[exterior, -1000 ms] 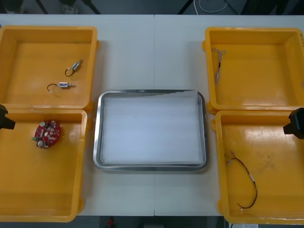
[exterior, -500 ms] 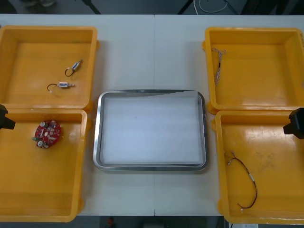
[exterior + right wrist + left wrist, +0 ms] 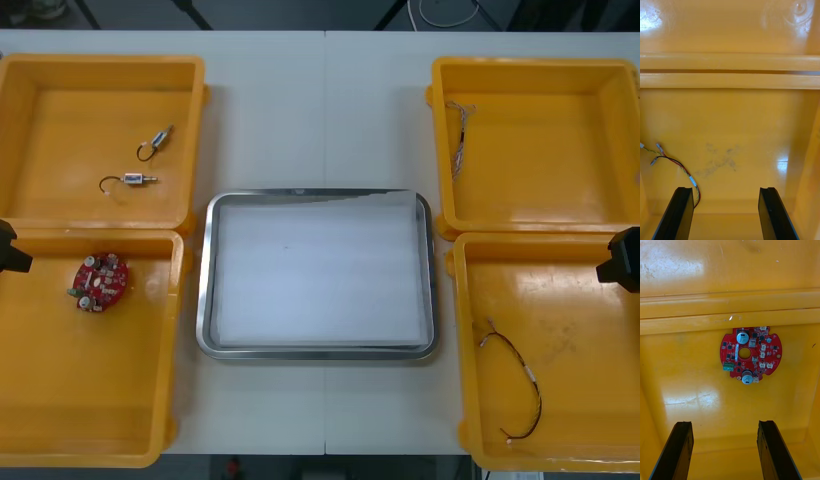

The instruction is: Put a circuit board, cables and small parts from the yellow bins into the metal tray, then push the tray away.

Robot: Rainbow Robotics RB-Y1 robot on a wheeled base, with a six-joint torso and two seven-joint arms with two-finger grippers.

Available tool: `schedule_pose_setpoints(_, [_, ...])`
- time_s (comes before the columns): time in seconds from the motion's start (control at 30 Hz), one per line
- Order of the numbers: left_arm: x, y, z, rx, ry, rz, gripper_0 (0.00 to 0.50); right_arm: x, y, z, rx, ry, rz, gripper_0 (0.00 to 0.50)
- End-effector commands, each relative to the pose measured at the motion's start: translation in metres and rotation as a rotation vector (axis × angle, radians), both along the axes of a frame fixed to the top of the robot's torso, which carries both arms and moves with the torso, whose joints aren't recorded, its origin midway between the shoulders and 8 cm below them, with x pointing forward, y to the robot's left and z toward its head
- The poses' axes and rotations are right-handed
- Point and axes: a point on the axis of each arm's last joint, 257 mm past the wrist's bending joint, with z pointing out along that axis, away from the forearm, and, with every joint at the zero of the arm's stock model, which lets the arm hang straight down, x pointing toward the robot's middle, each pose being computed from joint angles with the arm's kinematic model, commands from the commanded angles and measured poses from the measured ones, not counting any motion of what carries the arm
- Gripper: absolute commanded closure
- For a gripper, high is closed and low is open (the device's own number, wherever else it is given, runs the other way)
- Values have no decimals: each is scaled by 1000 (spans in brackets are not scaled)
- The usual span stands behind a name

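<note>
No change: L gripper [image 3: 724, 423] spread near red circuit board [image 3: 750, 355], near-left bin [image 3: 677, 382]; R gripper [image 3: 724, 189] spread by red-yellow cable [image 3: 677, 165].

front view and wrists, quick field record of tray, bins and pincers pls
tray: metal tray, between bins, nothing inside
left near bin: red circuit board
left far bin: two small metal parts
right far bin: thin cable
right near bin: red-and-dark cable
left pincer: open, over board's bin
right pincer: open, over right near bin

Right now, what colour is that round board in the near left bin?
The circuit board is red, with a green connector; clearest in the left wrist view.
</note>
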Motion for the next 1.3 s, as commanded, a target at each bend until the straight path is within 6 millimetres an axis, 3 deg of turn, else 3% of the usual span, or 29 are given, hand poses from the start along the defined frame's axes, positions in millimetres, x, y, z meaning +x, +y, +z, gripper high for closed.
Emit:
schedule_pose_setpoints(0.03, [-1, 10, 7, -13, -23, 95, 0, -1, -14, 13, -36, -28, -33, 0])
schedule_pose_setpoints(1.3, [-1, 10, 7, -13, -23, 95, 0, -1, -14, 13, -36, -28, -33, 0])
